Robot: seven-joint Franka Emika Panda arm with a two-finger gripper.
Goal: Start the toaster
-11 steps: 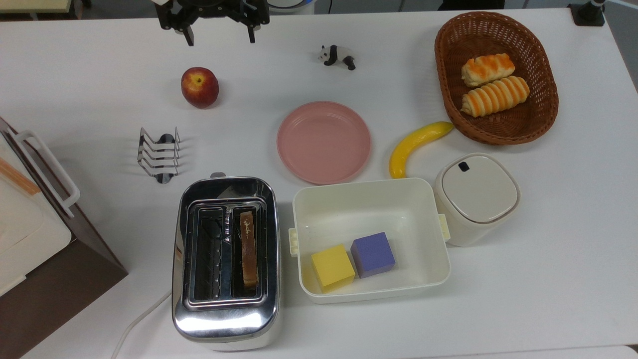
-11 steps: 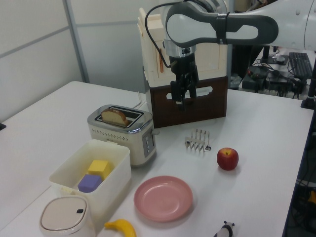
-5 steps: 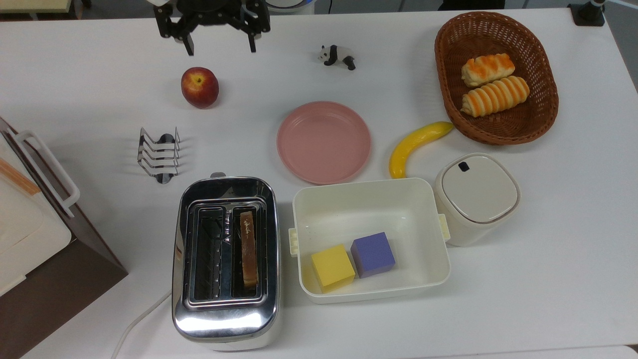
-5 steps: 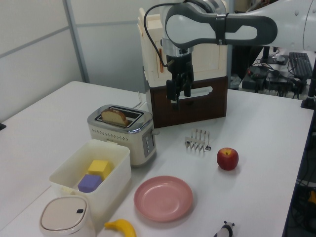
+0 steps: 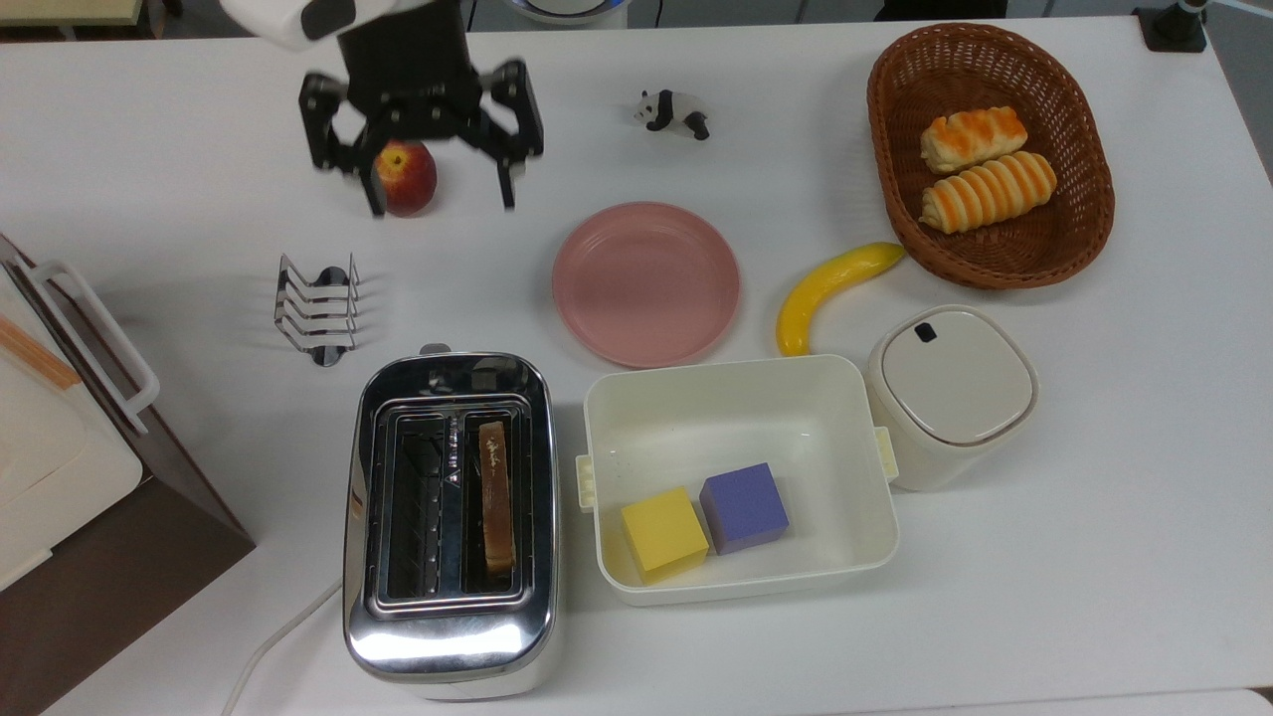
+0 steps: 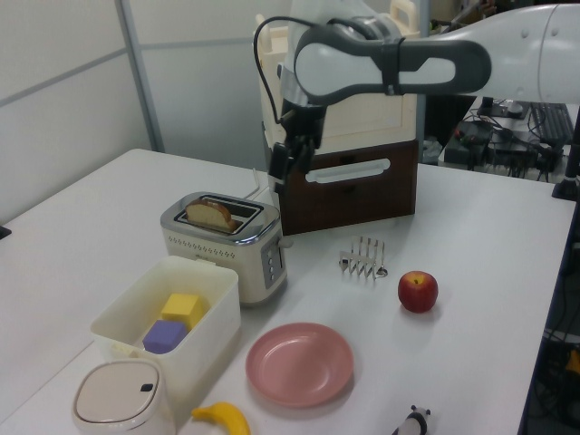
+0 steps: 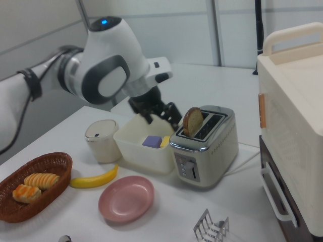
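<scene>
Claw (image 5: 438, 204) spread open and empty; over the last second we saw it travel from the white bench's (image 5: 1094, 497) far edge toward the shiny chrome two-slot toaster (image 5: 450, 522), whose lever looks unpressed, toast slice (image 5: 496, 497) protruding

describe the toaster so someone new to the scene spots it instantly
On the white table, find the open cream rectangular bin holding two cubes. The shiny chrome two-slot toaster stands beside it, on the top view's left. Unlike the small wire toast rack, it holds one bread slice.
</scene>
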